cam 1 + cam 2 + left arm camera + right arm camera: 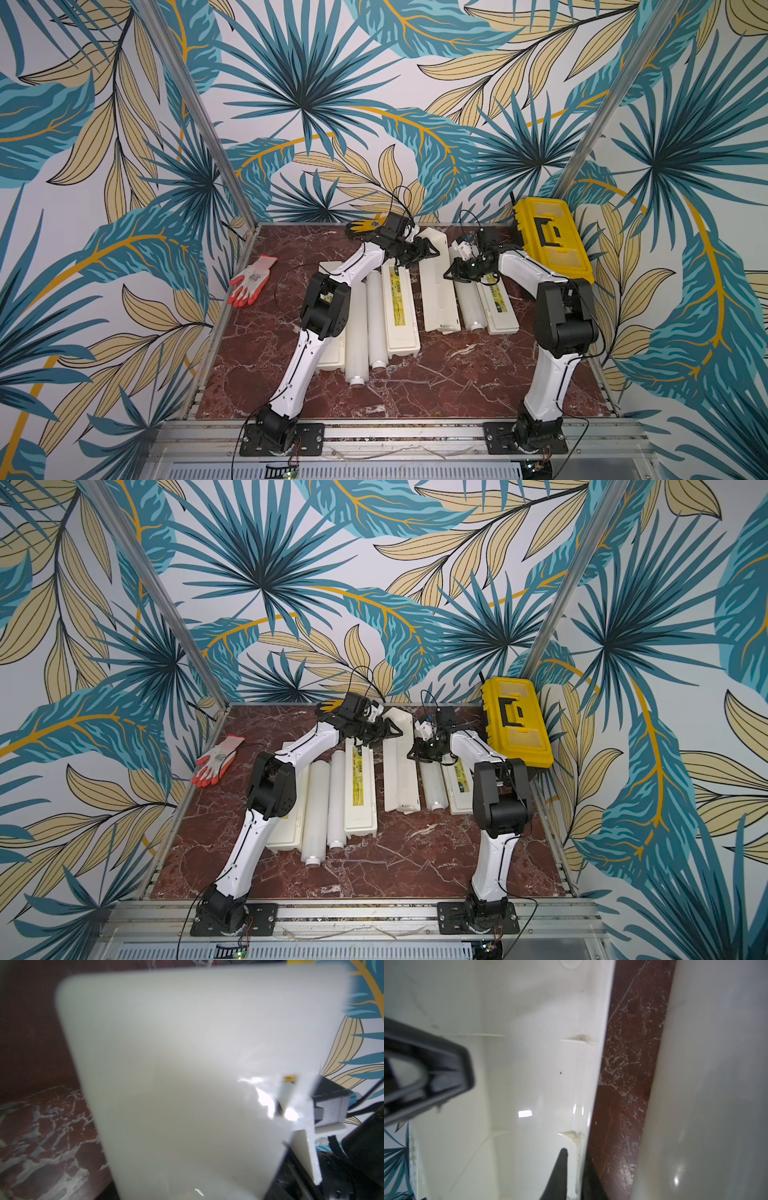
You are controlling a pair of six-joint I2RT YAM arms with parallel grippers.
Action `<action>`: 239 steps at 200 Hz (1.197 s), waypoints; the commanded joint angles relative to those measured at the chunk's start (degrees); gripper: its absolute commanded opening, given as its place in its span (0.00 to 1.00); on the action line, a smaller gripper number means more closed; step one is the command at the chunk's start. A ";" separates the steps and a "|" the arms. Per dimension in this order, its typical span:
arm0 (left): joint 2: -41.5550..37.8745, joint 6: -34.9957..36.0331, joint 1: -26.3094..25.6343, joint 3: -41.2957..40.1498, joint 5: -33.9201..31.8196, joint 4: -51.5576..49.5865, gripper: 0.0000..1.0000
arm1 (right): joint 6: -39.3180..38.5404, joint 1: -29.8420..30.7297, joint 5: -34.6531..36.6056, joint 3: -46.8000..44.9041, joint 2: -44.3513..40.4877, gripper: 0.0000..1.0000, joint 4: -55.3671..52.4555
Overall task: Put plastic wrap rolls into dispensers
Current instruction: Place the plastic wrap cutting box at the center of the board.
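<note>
Arm bases (276, 430) at worktop (436, 386) front edge. Two rolls (358, 332) lie side by side mid-worktop, flanked by dispensers (401, 316). Third roll (471, 307) between open middle dispenser (436, 291) and right dispenser (500, 311). Glove (251, 280) near left edge. Right gripper (453, 272) clenched on middle dispenser's wall; left gripper (419, 253), jaws apart, at its far end. Toolbox (552, 237) far-right corner.
</note>
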 commanded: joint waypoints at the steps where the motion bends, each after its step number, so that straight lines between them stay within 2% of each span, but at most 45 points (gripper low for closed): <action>1: -1.55 2.32 -0.23 -2.14 -2.78 -2.20 0.99 | 0.52 1.11 3.30 -0.76 0.25 0.05 -1.17; 44: -5.80 5.77 -0.36 -2.99 -8.72 -4.01 1.00 | 0.23 2.21 10.47 1.39 0.21 0.03 -6.78; 84: -11.44 10.04 -0.59 -6.38 -18.40 -5.71 1.00 | -0.20 4.63 18.44 8.58 2.92 0.08 -15.47; 122: -12.22 12.28 -0.53 -5.80 -17.61 -5.66 0.99 | 3.02 5.05 18.18 9.46 4.15 0.14 -14.93; 136: -12.09 13.25 -0.50 -5.12 -16.69 -5.68 0.99 | 3.24 5.51 18.85 10.62 5.27 0.21 -16.08; 157: -13.14 14.80 -0.17 -5.02 -16.62 -5.77 1.00 | 3.64 5.88 19.40 11.45 5.20 0.50 -16.56; 176: -14.69 17.15 0.96 -4.76 -15.77 -5.72 1.00 | 4.05 5.96 18.60 11.73 3.77 0.69 -16.81; 202: -17.42 19.26 3.81 -5.26 -14.63 -5.74 1.00 | 4.23 5.98 20.52 12.02 0.18 0.76 -17.82; 239: -21.15 21.53 6.99 -9.34 -14.07 -5.75 0.99 | 0.22 4.97 27.57 14.55 -3.74 0.78 -20.95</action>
